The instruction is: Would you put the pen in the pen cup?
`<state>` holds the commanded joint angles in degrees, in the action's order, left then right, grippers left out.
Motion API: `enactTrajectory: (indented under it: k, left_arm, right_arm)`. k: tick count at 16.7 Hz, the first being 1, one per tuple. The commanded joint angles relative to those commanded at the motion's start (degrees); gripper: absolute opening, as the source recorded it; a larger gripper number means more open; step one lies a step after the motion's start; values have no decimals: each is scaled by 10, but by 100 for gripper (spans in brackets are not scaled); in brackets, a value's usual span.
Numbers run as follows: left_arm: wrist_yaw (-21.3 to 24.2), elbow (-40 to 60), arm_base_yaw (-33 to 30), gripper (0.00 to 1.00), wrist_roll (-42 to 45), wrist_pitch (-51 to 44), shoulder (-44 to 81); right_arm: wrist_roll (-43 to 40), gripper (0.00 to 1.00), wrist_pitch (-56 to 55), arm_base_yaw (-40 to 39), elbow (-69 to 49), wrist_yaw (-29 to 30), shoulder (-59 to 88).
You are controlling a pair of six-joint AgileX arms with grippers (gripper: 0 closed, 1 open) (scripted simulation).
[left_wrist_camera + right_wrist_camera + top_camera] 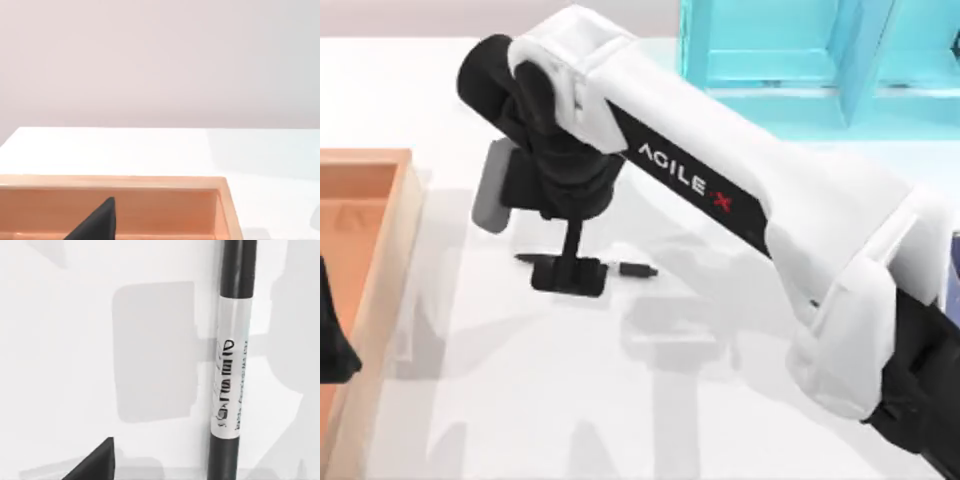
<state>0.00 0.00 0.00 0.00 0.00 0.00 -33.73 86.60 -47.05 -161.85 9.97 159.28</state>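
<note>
The pen (638,269) lies flat on the white table, left of the middle, its black ends sticking out on either side of my right gripper (567,272). That gripper hangs low over the pen's middle and is open. In the right wrist view the pen (229,365) shows its pale printed band, still resting on the table beside one black fingertip (97,465) and apart from it. A thin blue sliver at the table's right edge may be the pen cup (954,268), mostly hidden behind my right arm.
An orange-brown wooden tray (408,215) stands at the table's left edge, and my parked left gripper (332,345) hovers over it. One left fingertip (97,225) shows above the tray's wall (150,182). A teal shelf unit (790,60) stands at the back right.
</note>
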Motion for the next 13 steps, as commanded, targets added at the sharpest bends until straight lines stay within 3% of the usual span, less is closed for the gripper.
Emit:
enactTrajectory:
  k: [7, 13]
  left_arm:
    - [0, 0, 0, 100, 0, 0, 0]
    - [0, 0, 0, 100, 0, 0, 0]
  right_arm:
    - [-11, 100, -179, 11, 197, -1, -16]
    - [-13, 100, -204, 13, 222, -2, -17]
